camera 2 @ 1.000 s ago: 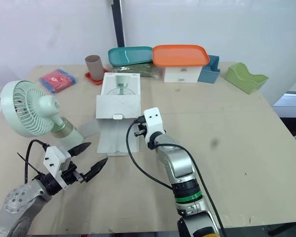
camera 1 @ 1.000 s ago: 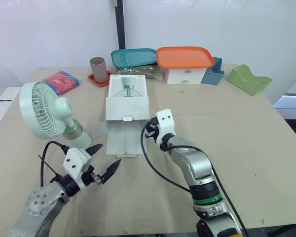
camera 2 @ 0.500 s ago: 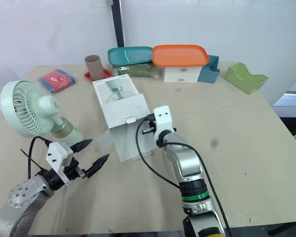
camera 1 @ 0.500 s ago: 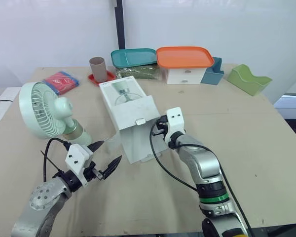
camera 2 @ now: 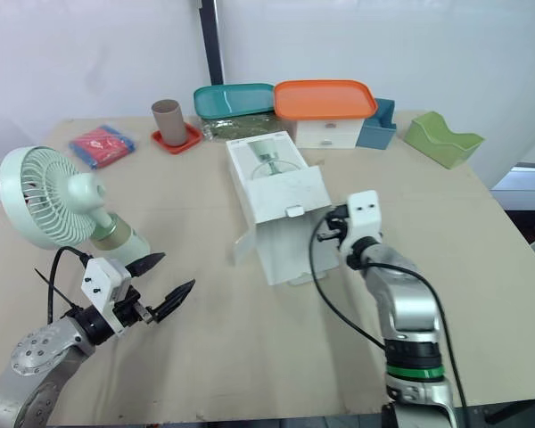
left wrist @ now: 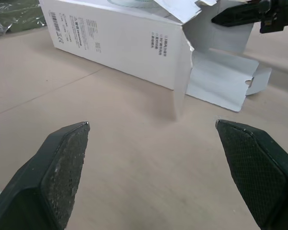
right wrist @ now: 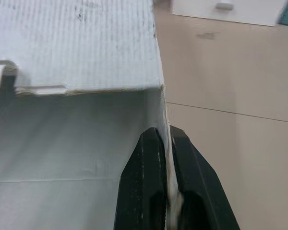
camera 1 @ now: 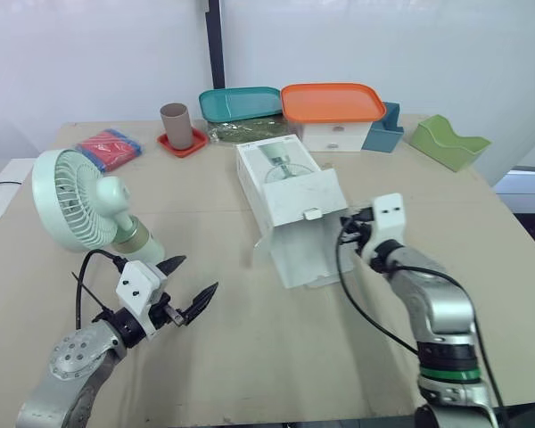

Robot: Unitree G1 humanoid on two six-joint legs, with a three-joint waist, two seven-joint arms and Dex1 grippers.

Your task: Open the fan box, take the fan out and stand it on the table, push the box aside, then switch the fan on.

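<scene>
Dragged by the right jaws, the fan box (camera 1: 290, 192) has slid and swung across the table (camera 1: 250, 357) since a second ago, from ahead of the left jaws over to the right; the fan (camera 1: 76, 198) has kept its spot.

Farthest left beyond the left jaws lies a red packet (camera 1: 110, 147). Nearer, the pale green fan stands upright on its base, out of the box, just beyond and to the left of the left jaws. Those jaws are spread wide and hold nothing, with one fingertip (camera 1: 174, 264) close to the fan's base and bare table between the pads.

Well beyond them a brown cup (camera 1: 176, 125) stands on a red coaster (camera 1: 184, 145), then a teal tray (camera 1: 242, 102) with a green packet (camera 1: 250, 131) in front of it.

Between the two pairs of jaws lies the white box, slanted, its open end and loose flaps toward the robot. The right jaws are pinched narrow on the cardboard edge (right wrist: 159, 103) of its right wall at that open end.

Close past the box's far end sits a white drawer unit (camera 1: 334, 136) under an orange tray (camera 1: 332, 102). Beyond and right of the right jaws stand a blue container (camera 1: 385, 129) and a green holder (camera 1: 448, 143).
</scene>
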